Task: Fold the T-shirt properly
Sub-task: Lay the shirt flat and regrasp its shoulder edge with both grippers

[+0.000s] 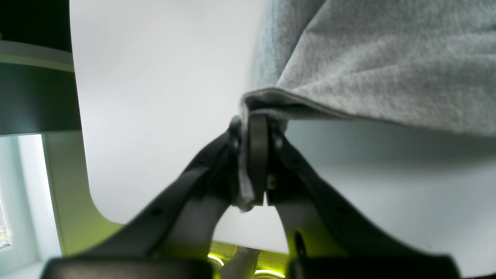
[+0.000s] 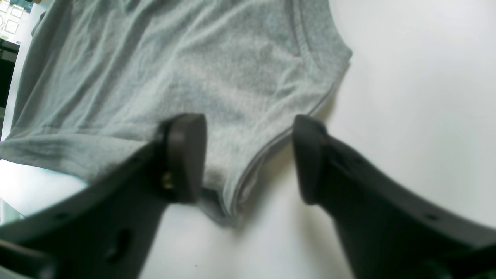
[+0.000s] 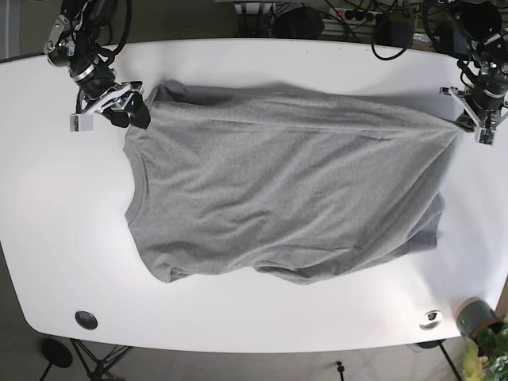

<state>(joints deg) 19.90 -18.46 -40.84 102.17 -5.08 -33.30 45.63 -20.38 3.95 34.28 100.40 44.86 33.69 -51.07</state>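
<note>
The grey T-shirt (image 3: 286,186) lies spread across the middle of the white table (image 3: 238,317), its length running side to side in the base view, collar end toward that view's left and hem end toward its right. The cloth is wrinkled; its near edge curls under in soft folds, and the far edge is drawn into a fairly straight line between the two arms.

Surface: the table is plain white with rounded corners, bare around the shirt on all sides. Two round fittings are set near the front edge, a dark one (image 3: 86,320) beyond the shirt's collar end and a metallic one (image 3: 430,319) beyond its hem end. Cables and dark equipment (image 3: 317,16) sit behind the table's far edge. A small potted plant (image 3: 480,325) stands off the front corner past the hem end.

Left gripper (image 1: 254,162): jaws closed tight, pinching a bunched corner of the shirt's hem end; the cloth is lifted clear of the table there and casts a shadow beneath.

Right gripper (image 2: 248,155): jaws wide apart, holding nothing. It sits at the shirt's far collar-end corner, one finger (image 2: 182,155) over the fabric, the other (image 2: 310,155) over bare table just beside the stitched edge; contact with the cloth cannot be confirmed
</note>
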